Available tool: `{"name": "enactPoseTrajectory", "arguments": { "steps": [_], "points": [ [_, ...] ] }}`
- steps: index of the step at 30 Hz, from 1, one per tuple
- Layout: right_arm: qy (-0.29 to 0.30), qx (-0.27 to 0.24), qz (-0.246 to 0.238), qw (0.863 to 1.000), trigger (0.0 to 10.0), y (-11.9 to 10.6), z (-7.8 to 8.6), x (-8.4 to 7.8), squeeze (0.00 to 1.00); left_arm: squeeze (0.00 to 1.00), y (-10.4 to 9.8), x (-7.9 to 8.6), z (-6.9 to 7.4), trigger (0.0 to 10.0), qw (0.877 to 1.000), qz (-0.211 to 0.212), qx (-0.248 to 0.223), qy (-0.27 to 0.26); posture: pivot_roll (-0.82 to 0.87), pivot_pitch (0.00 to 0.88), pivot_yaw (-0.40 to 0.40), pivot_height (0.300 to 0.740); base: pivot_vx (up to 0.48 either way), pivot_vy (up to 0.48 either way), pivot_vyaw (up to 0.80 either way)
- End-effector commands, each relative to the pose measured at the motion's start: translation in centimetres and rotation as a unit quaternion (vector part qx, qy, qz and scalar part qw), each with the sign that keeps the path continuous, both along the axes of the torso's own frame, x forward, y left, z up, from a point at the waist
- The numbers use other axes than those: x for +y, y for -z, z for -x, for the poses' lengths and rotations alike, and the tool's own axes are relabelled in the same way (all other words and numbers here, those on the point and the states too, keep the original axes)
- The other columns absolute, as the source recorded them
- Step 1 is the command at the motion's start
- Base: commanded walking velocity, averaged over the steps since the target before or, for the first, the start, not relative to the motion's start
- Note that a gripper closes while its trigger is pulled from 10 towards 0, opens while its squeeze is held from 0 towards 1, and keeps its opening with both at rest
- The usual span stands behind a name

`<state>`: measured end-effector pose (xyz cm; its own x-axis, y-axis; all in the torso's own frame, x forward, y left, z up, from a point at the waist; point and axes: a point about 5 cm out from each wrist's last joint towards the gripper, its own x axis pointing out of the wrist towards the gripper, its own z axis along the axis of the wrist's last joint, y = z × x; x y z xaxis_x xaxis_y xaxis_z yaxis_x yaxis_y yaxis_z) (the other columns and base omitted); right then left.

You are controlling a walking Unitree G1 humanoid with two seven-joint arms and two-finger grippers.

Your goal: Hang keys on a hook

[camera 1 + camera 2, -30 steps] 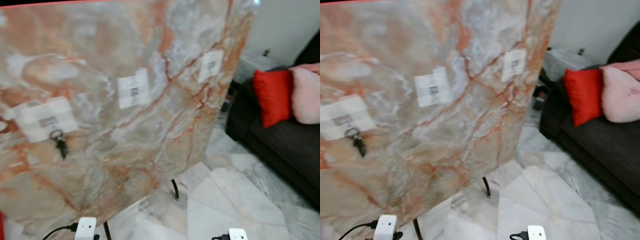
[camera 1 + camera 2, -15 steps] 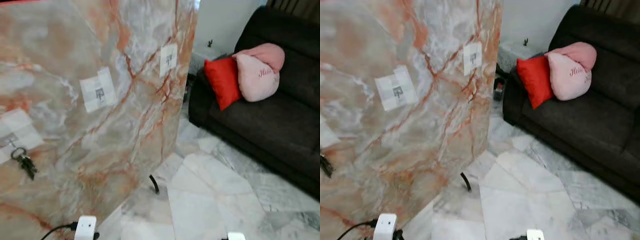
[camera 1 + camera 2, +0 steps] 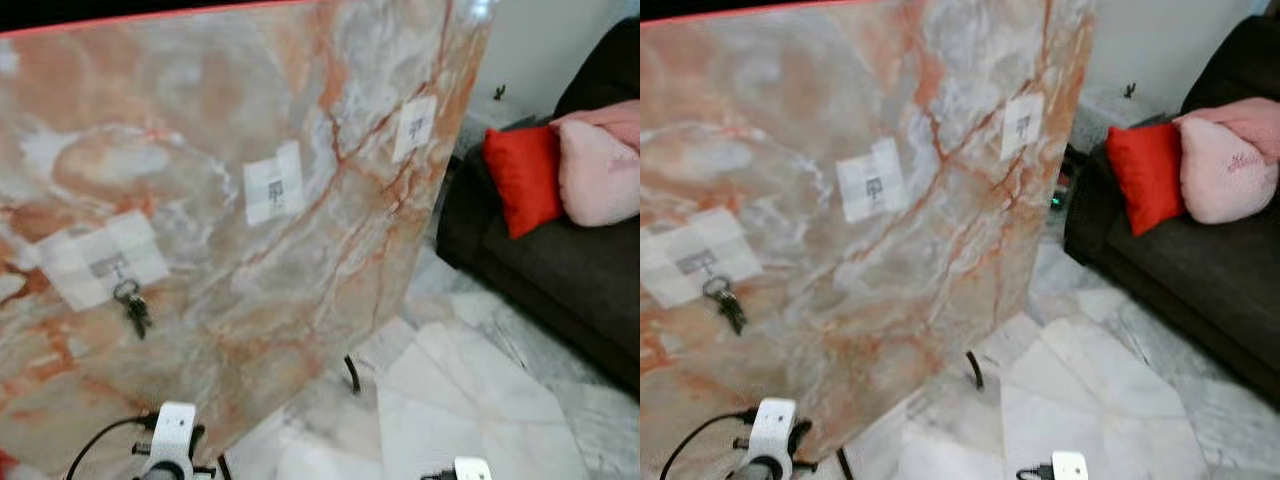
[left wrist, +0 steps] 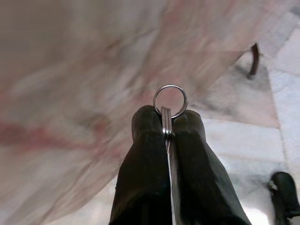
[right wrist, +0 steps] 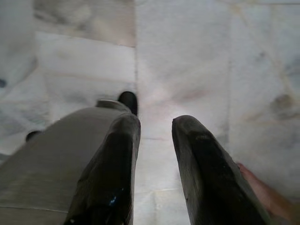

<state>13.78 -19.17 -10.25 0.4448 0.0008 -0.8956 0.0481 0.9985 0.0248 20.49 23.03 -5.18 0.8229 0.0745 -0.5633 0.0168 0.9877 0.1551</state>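
Marble panel (image 3: pixel 300 120), pink-orange veined, stands upright on thin black legs over the pale tiled floor (image 3: pixel 470 400); dark sofa (image 3: pixel 560 270) with red cushion (image 3: pixel 520 180) and pink cushion (image 3: pixel 598 172) off to the right. Three white taped patches on the panel, each carrying a small hook: left hook (image 3: pixel 108 266), middle hook (image 3: pixel 275 187), right hook (image 3: pixel 416 127). One bunch of keys (image 3: pixel 132 305) already hangs from the left hook.

Left hand (image 4: pixel 168 123) is clenched on a second set of keys (image 4: pixel 166 126); key ring (image 4: pixel 170 100) stands proud above the fingertips, facing the panel, well apart from any hook. Right hand (image 5: pixel 154 129) released, nothing between its fingers, pointing at the floor.

Judgement: approach stage, hanging not yet done. Middle hook looks the nearest free one. To do well: keep the ring's opening square to the hook, bring it over the tip, lower until it seats, then let go. Risk: ring glancing off the hook
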Motion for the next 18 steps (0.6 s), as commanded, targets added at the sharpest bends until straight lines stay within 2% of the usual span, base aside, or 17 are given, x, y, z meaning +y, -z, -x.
{"name": "enactPoseTrajectory", "arguments": {
  "steps": [1, 6, 18],
  "points": [
    [0.007, 0.001, 0.001, 1.0, 10.0, -0.1, -0.1, -0.3, 0.0, 0.0, 0.1, 0.1, 0.4, 10.0, 1.0, -0.002, 0.0, 0.007, 0.03, 0.0, -0.069, 0.722, 0.0, 0.0, -0.76],
    [-0.002, -0.001, 0.0, 1.0, 10.0, -0.1, -0.2, -0.3, 0.0, 0.0, 0.0, 0.0, 0.5, 10.0, 1.0, 0.001, -0.012, 0.015, 0.04, 0.0, -0.071, 0.722, 0.0, 0.0, -0.71],
    [0.01, -0.012, -0.005, 1.0, 10.0, -0.1, -0.2, -0.3, 0.0, 0.0, 1.3, 0.5, 2.3, 10.0, 0.999, -0.024, 0.044, 0.001, 0.04, 0.0, -0.07, 0.722, 0.0, 0.0, 0.0]
  ]
}}
